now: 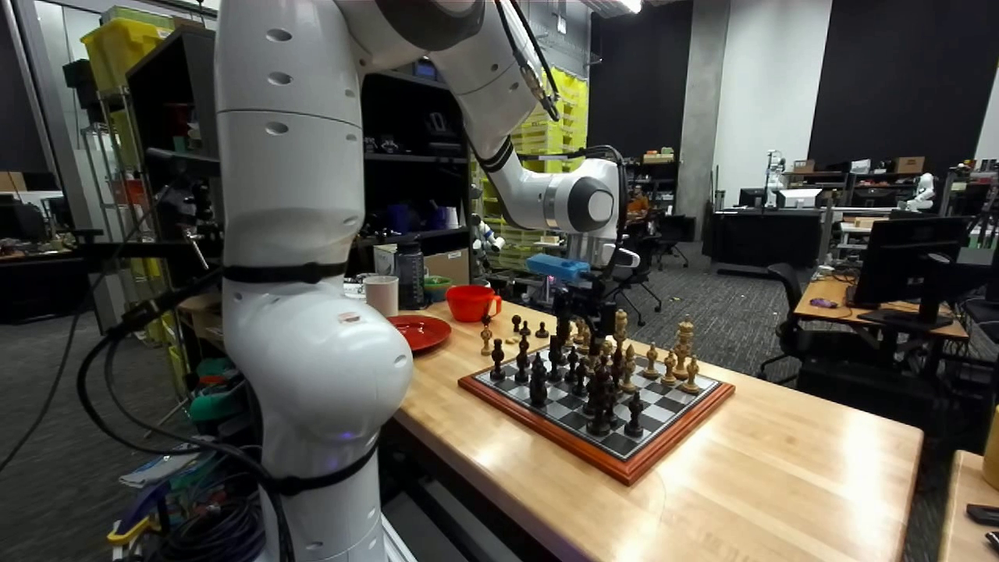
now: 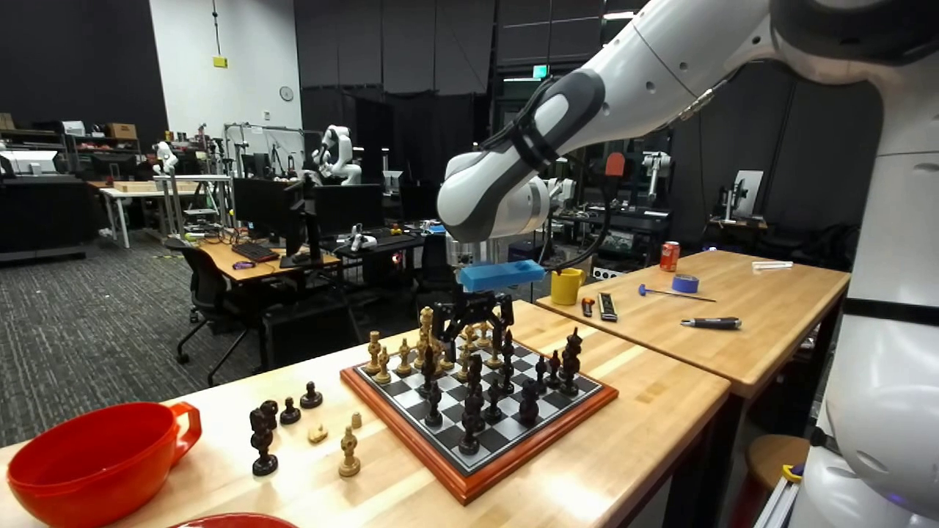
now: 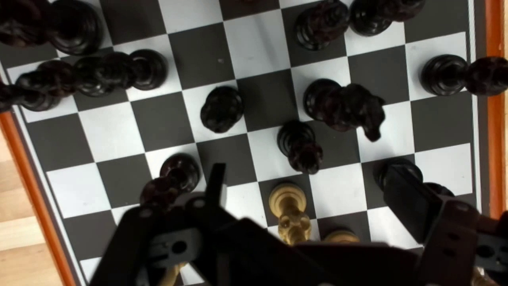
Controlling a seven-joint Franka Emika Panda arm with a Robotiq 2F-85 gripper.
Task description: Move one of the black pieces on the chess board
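Observation:
The chess board stands on the wooden table; its reddish-brown rim shows in both exterior views and in the wrist view. My gripper is open, pointing down low over the gold side. In the wrist view a gold piece stands between the spread fingers, with a black piece just beyond it. The right finger overlaps a black piece's base. The left finger is beside another black piece. A black knight stands farther off. I see nothing held.
Beside the board lie loose black pieces and a gold piece. A red bowl and red plate stand past them, near a white mug and dark bottle. A second table holds a yellow mug.

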